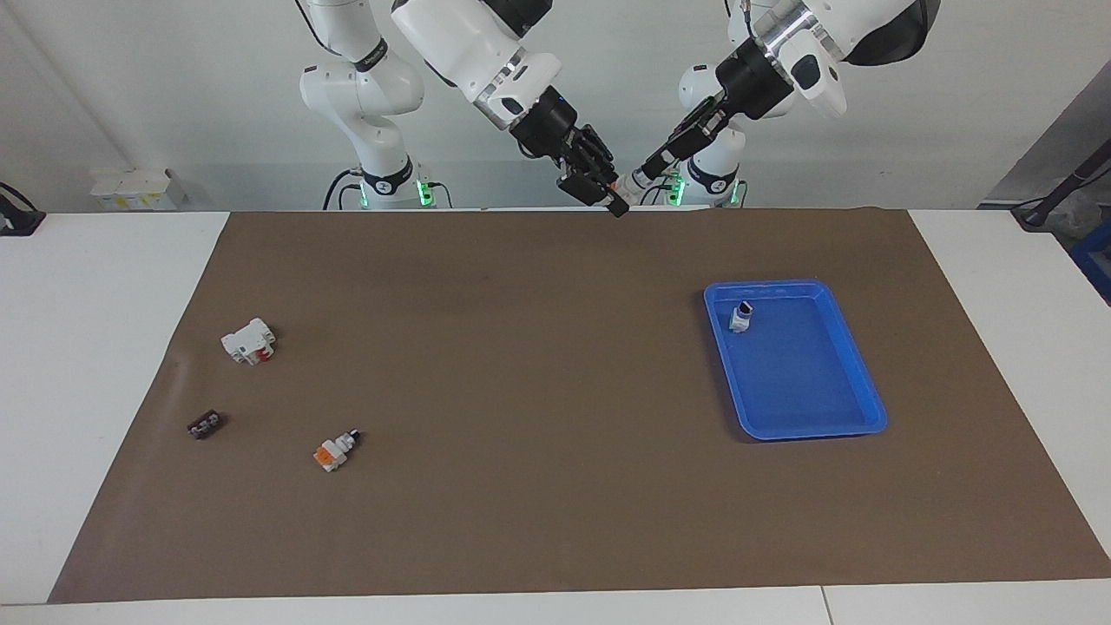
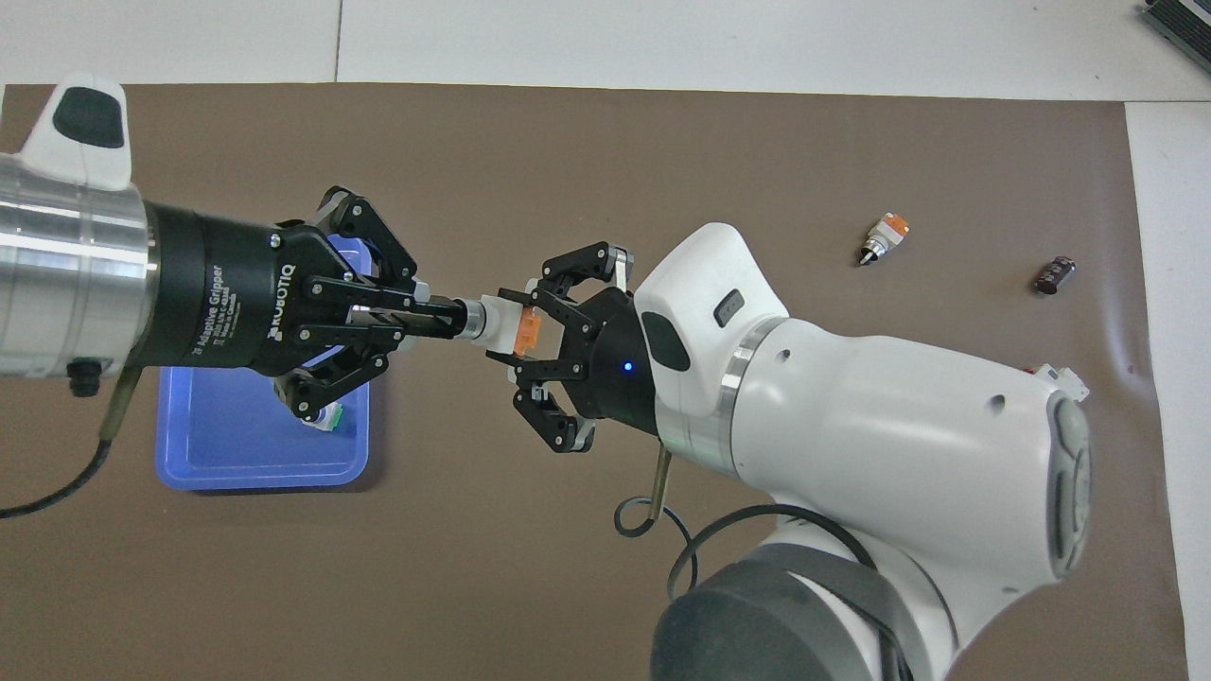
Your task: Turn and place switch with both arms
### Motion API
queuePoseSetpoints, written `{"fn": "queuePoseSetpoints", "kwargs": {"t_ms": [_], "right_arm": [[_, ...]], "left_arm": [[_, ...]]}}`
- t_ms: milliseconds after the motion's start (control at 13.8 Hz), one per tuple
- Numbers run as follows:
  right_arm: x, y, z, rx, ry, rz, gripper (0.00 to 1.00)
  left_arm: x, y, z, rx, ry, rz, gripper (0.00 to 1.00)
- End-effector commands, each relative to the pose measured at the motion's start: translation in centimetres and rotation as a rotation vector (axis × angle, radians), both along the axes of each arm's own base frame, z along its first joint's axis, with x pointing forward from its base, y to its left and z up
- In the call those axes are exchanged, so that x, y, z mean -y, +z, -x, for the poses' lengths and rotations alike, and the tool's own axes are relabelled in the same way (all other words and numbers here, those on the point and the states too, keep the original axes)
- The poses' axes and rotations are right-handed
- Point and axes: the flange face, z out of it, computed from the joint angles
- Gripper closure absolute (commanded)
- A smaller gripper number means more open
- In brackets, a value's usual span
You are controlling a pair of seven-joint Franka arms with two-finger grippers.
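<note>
1. Both arms meet high in the air over the brown mat [image 1: 538, 391], above its middle, and share one switch [image 2: 506, 324] between them.
2. The left gripper [image 2: 452, 318] comes in slanting down from the left arm's end. Its two fingertips are pressed together on the black knob end of the switch, while the outer links splay to the sides.
3. The right gripper [image 2: 522, 342] reaches in from the right arm's end. Its fingers [image 2: 553, 288] sit around the white body and orange block of the switch. Whether they clamp it or have slackened cannot be told.
4. In the facing view the two grippers touch tip to tip, the left gripper [image 1: 644, 174] slanting down from one side and the right gripper [image 1: 605, 198] from the other, with the switch [image 1: 622, 185] at the joint.
5. A blue tray [image 1: 855, 365] lies on the mat toward the left arm's end. A small white part with a black top [image 1: 740, 317] stands in its corner nearest the robots.
6. Toward the right arm's end, three things lie on the mat, well apart:
   - a second switch [image 1: 334, 450] with an orange block, farthest from the robots;
   - a small black piece [image 1: 204, 424], closest to the table's end;
   - a larger white block with a red part [image 1: 248, 340], nearest the robots.
</note>
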Motion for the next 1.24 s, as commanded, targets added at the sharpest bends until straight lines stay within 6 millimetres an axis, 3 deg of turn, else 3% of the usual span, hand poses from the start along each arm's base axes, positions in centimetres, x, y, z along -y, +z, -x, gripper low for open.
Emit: {"fn": "queuePoseSetpoints", "kwargs": {"t_ms": [0, 363, 581, 872, 1163], "right_arm": [[0.8, -1.2, -1.0, -0.025, -0.043, -0.005, 0.0], [1.8, -1.3, -1.7, -0.029, -0.062, -0.005, 0.0], [4.7, -1.2, -3.4, -0.033, -0.118, -0.006, 0.0], [11.2, -1.5, -6.8, -0.04, -0.238, -0.007, 0.0], [15.9, -2.4, -8.3, -0.076, -0.303, 0.005, 0.0]], "left_arm": [[-0.8, 1.6, 1.8, -0.024, 0.019, 0.007, 1.0], [-1.2, 1.4, 1.8, -0.023, 0.037, -0.014, 1.0], [-3.4, 0.2, 0.1, 0.034, 0.104, -0.036, 1.0], [-5.2, -6.9, 2.4, 0.169, -0.012, -0.213, 1.0], [-8.2, -12.5, 2.6, 0.245, -0.242, -0.367, 1.0]]}}
